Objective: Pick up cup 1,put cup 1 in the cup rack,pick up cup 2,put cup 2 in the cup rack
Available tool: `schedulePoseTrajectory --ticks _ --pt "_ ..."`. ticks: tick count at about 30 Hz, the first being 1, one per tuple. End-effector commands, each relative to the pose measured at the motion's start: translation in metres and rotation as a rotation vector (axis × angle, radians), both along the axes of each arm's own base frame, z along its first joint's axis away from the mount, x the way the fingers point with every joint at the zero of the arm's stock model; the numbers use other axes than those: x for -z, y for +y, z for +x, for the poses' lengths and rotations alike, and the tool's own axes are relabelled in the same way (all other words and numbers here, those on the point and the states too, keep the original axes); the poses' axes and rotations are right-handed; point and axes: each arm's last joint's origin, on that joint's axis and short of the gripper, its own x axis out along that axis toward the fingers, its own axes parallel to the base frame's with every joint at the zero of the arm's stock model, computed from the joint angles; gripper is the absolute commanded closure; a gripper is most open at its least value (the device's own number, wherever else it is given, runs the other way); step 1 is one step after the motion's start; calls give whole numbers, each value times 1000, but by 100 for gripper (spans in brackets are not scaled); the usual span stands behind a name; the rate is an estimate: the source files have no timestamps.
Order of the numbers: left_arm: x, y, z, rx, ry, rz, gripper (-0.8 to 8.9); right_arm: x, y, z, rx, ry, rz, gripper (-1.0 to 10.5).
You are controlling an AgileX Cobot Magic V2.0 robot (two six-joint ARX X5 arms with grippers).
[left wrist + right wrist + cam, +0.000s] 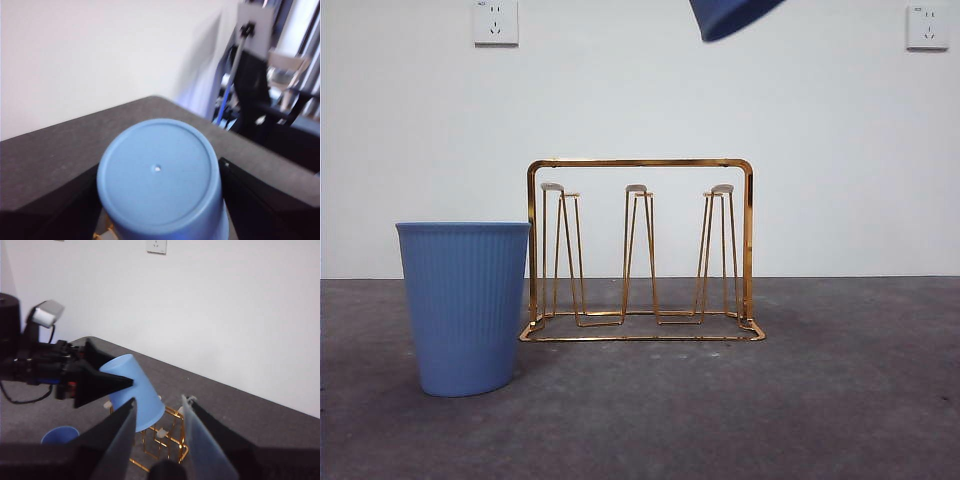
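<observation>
Nearest to us in the front view stands the ribbed pale blue plastic cup (pixel 466 306), upright on the dark grey table (pixel 840 400), just beside the near left corner of the gold wire cup rack with its arched frame and white-tipped prongs (pixel 640 252); we cannot tell whether they touch. We judge that a descending arm could clip this cup's rim and knock it over or push it into the rack. Behind it the rack is bare, all prongs free. High above, only a dark blue edge of the second blue plastic cup (pixel 728 14) shows at the top of the front view. The left gripper (pixel 160 210) is clamped around this cup, its flat base (pixel 157 169) facing the wrist camera, its mouth tilted down over the rack in the right wrist view (pixel 134 390). The hold looks shallow to us, so the smooth tapered wall might slip. If the mouth comes down off-centre, the rim may catch a prong tip and drag the light rack. The right gripper (pixel 159 440) waits partly open, grasping nothing, above the rack.
</observation>
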Motion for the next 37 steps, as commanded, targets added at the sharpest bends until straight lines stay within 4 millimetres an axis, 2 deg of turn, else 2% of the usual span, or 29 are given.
schedulePoseTrajectory --ticks 1,8,17,37 --pt "-2 -12 9 3 -35 81 820 2 -1 -1 9 8 -13 784" --pt "10 -35 35 -45 -8 175 820 6 -2 -1 41 37 -46 784" --pt "46 -45 64 -90 59 250 820 7 -3 0 64 31 -64 784" --pt "90 -56 86 -147 144 339 820 7 -3 0 64 34 -69 785"
